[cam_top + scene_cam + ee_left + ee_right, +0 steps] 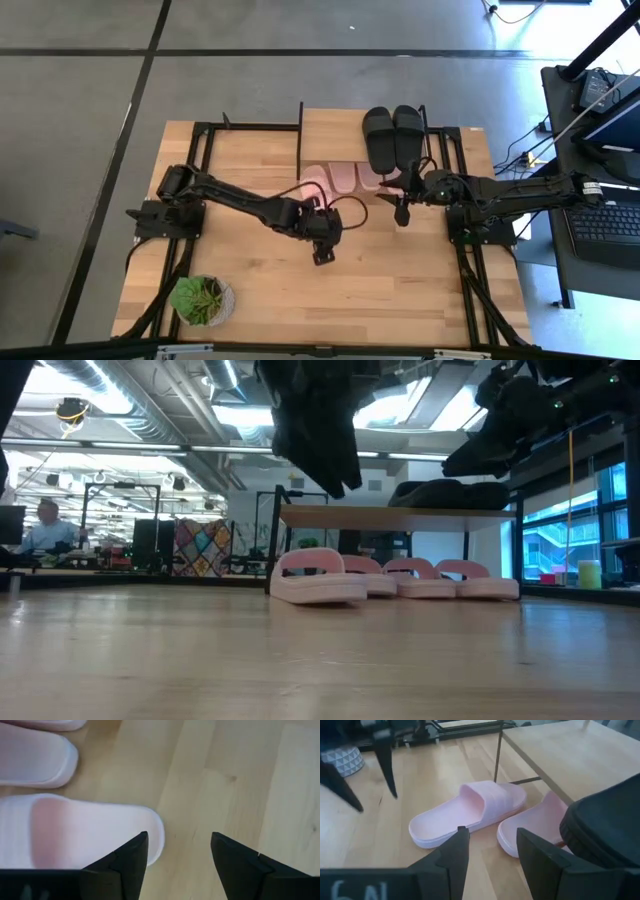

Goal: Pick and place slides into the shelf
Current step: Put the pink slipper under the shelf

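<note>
- The table (400, 290) is carrying the whole scene: the shelf (335, 135) is standing at its far edge, with two black slides (394, 135) lying side by side on the plank top and four pink slides (400, 578) lined up on the tabletop beneath it.
- I am hovering my left gripper (322, 245) over bare wood just in front of that pink row, fingers apart and holding nothing.
- The outermost pink slide (75, 830) is sticking out from under the plank at an angle; its rounded end is lying just beside one of my left fingers (131, 862), not between them.
- My right gripper (402, 210) is waiting near the shelf's front edge, by the black pair, fingers likewise apart and empty; from its wrist the angled slide is lying just ahead.
- As I judge it, the step in hand is squaring that last slide into the row.
- To do it well, I am thinking: bring the spread fingers over the slide's edge, nudge it straight and push it fully under the plank without disturbing its neighbours or the thin black legs.
</note>
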Robot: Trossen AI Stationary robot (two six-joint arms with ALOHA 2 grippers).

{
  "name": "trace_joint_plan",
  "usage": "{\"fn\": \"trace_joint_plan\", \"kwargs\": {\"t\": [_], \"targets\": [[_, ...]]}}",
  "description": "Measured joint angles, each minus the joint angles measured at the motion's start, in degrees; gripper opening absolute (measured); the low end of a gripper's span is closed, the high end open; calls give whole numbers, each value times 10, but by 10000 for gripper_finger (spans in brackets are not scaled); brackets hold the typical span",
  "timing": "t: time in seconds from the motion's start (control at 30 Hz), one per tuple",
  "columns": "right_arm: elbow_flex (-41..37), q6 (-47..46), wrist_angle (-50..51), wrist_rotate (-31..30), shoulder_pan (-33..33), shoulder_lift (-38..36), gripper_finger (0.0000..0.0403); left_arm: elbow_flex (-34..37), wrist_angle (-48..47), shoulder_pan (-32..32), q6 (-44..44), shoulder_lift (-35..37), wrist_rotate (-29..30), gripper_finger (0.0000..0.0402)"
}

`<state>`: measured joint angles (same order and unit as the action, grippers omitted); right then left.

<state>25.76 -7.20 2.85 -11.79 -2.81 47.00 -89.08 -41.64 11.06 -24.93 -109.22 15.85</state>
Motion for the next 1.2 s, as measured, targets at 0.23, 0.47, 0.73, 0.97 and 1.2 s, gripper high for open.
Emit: {"fn": "trace_joint_plan", "kwargs": {"t": [0.23,0.47,0.73,0.97,1.2], "targets": [[0,-28,19,14,0,0,165,0,5,23,-4,-52,54,204],[0,-30,26,14,0,0,165,0,2,37,0,-77,162,204],[0,-29,30,14,0,0,165,1,15,27,16,-88,123,204],[0,-26,35,14,0,1,165,0,15,17,30,-113,96,204],[0,-26,48,14,0,7,165,0,8,9,32,-127,93,182]]}}
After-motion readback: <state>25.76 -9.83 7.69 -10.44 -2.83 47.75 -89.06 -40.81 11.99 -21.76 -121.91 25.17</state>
